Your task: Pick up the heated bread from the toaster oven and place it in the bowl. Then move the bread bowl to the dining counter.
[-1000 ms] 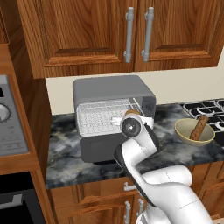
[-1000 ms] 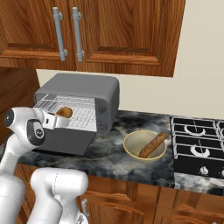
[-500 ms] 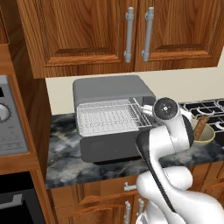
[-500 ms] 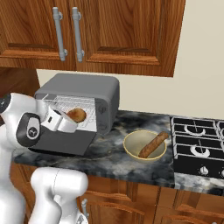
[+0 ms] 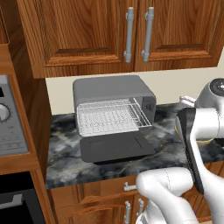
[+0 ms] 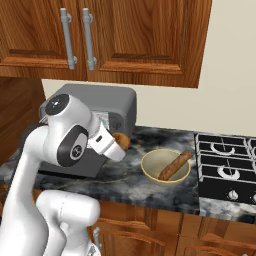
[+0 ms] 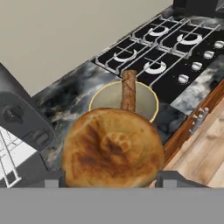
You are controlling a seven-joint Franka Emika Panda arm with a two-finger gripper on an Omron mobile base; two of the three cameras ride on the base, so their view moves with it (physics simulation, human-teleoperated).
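Hand view: my fingers (image 7: 110,183) clamp the bread (image 7: 113,148) above the marbled table (image 7: 74,96). Beyond sit the bowl (image 7: 151,101) and stove (image 7: 162,48), under wooden cabinets (image 6: 125,35).

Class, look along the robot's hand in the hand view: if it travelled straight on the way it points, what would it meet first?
Probably the bowl with the long brown stick in it, straight beyond the round bread held in the hand. Depth is unclear, so the hand might pass over its rim.

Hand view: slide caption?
Tool carries round toasted bread toward the bowl, which already holds a brown stick.
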